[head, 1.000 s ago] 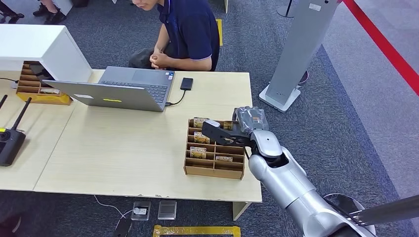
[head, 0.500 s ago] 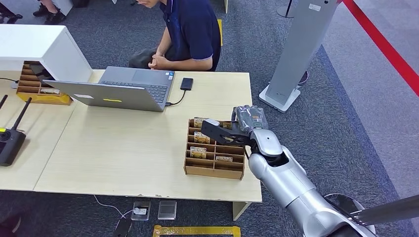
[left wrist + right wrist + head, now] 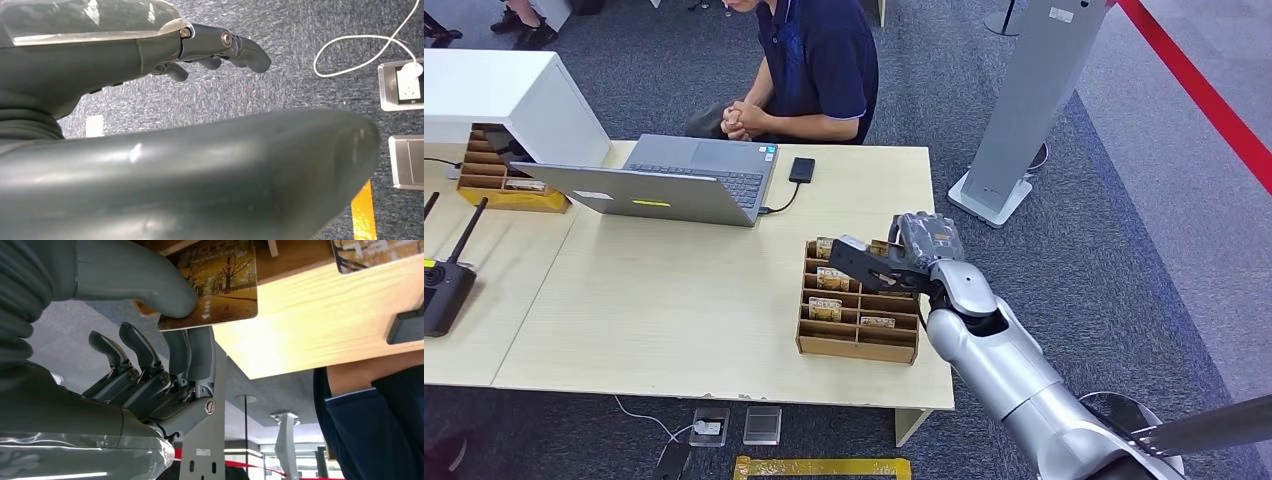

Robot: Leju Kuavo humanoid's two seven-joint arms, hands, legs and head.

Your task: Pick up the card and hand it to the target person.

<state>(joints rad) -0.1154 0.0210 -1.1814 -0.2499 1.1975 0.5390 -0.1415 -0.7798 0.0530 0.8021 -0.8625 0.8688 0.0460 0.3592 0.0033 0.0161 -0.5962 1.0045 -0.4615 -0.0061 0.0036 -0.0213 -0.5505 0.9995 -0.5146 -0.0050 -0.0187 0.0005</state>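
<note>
1. The right hand (image 3: pixel 871 264) pinched a card (image 3: pixel 212 287) between thumb and fingers, over the far end of the wooden rack (image 3: pixel 859 341) near the table's (image 3: pixel 674 300) right edge.
2. The card bore a photo of golden autumn trees along a path, with small white print at one edge.
3. The left hand (image 3: pixel 210 50) hung above the carpet, fingers loosely curled, holding nothing.
4. A person (image 3: pixel 814 60) sat at the table's far edge.
</note>
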